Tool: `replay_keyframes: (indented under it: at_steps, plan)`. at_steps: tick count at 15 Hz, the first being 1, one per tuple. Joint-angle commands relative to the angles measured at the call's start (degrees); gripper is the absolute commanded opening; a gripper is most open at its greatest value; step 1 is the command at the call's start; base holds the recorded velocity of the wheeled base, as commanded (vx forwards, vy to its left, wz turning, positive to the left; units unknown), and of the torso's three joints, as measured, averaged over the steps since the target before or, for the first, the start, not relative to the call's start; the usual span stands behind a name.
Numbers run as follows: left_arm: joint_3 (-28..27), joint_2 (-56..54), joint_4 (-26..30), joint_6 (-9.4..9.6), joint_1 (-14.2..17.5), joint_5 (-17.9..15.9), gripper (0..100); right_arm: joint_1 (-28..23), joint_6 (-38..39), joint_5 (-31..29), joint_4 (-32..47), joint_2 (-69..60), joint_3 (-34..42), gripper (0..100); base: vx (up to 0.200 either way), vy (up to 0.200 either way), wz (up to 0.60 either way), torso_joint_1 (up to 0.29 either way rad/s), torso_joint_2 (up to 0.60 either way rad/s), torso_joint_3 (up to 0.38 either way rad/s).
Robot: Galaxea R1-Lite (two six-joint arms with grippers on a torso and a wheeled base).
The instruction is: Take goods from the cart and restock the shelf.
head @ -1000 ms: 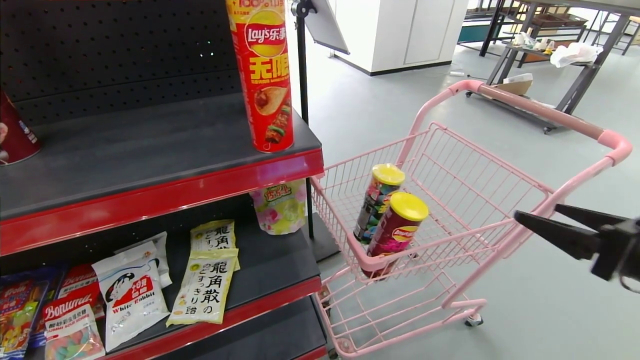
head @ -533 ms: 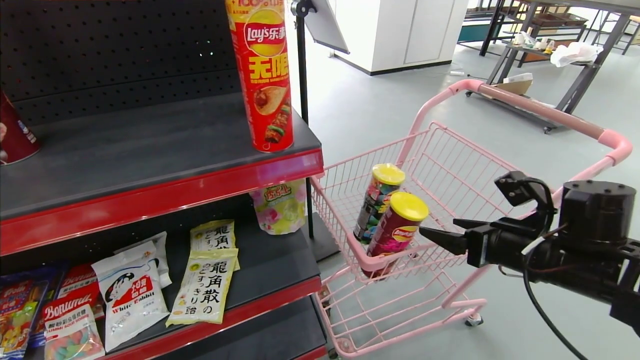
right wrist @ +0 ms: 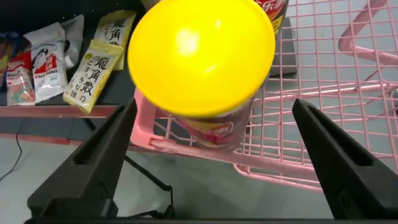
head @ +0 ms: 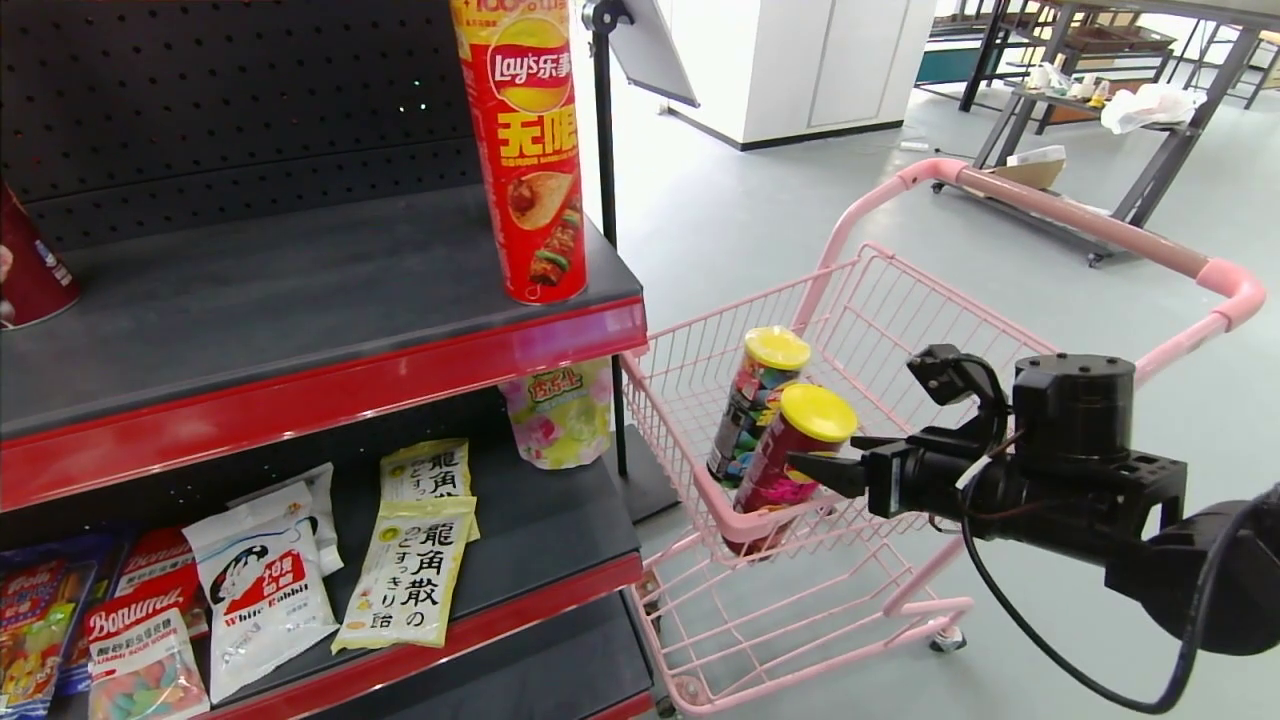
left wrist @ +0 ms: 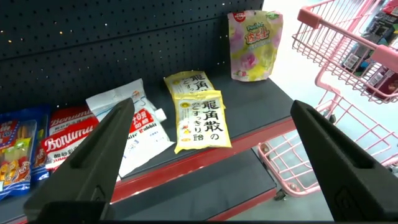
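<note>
Chip can: yellow-lidded tube (head: 775,480) leans in the near left corner of the pink cart (head: 1090,225), beside a second can (head: 755,400).
Right hand (head: 825,455): fingers spread wide, either side of the lid.
Left hand (left wrist: 208,112): fingers apart, empty, before the lower shelf (left wrist: 267,109).
Handling: probably light, stiff and smooth-sided; best squeezed gently on the body below the lid, which may pop off.

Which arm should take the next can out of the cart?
Right. The right pincer, open, is lined up close on the yellow-lidded red can in the cart. The left pincer, also open, faces the snack bags on the lower shelf, away from the cart.
</note>
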Motion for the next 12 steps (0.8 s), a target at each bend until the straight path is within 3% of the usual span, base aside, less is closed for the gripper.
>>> replay_keyframes:
  at_steps: [1,12]
  plan:
    - [0.0,0.0,0.0,0.01,0.0,0.0,100,0.1,0.0,0.0,-0.1,3.3,-2.0,100,0.0,0.0,0.0,0.0,0.0,0.0]
    - [0.0,0.0,0.0,0.01,0.0,-0.1,100,-0.1,0.4,-0.1,-3.4,12.8,-8.7,100,0.0,0.0,0.0,0.0,0.0,0.0]
